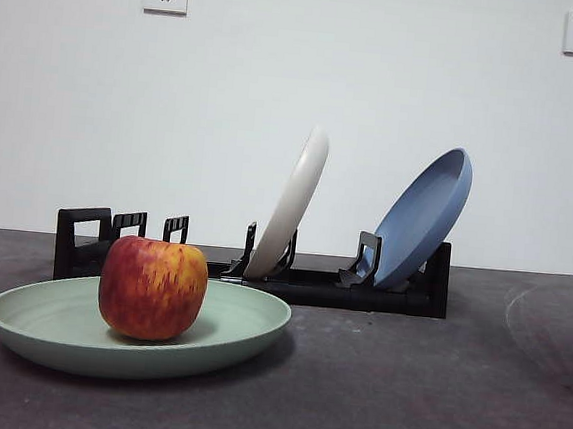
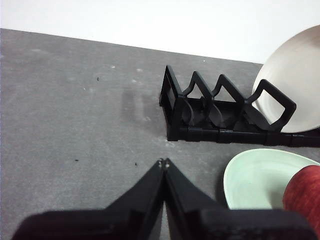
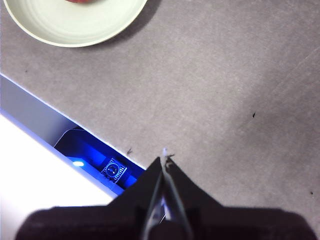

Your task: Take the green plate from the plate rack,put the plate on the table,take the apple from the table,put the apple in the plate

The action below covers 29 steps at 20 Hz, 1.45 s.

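Apple and plate look already joined: the round red apple with yellow-orange streaks (image 1: 152, 289) sits in the large, shallow, pale sage-green plate (image 1: 247, 322), slightly right of the plate's centre in the front view, and the plate lies flat on the dark grey matte table (image 1: 432, 388), just in front of the long low black plastic plate rack (image 1: 310, 285). A cream-white plate (image 1: 293, 200) and a blue plate (image 1: 425, 217) lean in the rack's slots.

The left gripper (image 2: 164, 163) hangs over bare table beside the rack's handle end, jaws pressed together and holding nothing. The right gripper (image 3: 165, 159) is near the table's front edge, well apart from the green plate, jaws likewise closed and empty. The dark shape at the front view's top right corner is probably one arm, though which cannot be told.

By my judgement the task is essentially finished, and what remains is to leave it undisturbed. Any retreat should lift upward and away, keeping clear of the plate rim and the leaning plates, since a nudge could roll the apple.
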Each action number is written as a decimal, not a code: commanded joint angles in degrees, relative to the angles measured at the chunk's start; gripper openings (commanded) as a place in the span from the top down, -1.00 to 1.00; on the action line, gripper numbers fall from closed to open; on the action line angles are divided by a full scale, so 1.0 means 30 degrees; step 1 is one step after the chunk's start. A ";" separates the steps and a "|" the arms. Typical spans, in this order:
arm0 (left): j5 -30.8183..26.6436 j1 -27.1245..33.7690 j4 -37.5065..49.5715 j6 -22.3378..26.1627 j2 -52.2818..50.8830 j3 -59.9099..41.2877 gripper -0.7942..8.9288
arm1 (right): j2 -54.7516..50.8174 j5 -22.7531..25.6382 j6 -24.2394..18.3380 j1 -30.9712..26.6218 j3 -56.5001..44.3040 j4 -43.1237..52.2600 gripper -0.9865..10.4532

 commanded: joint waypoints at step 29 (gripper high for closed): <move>-0.0015 0.0058 0.0219 0.0226 0.0058 -0.0160 0.84 | -0.9304 -0.3497 -0.3905 -1.8462 -0.9763 1.7056 0.83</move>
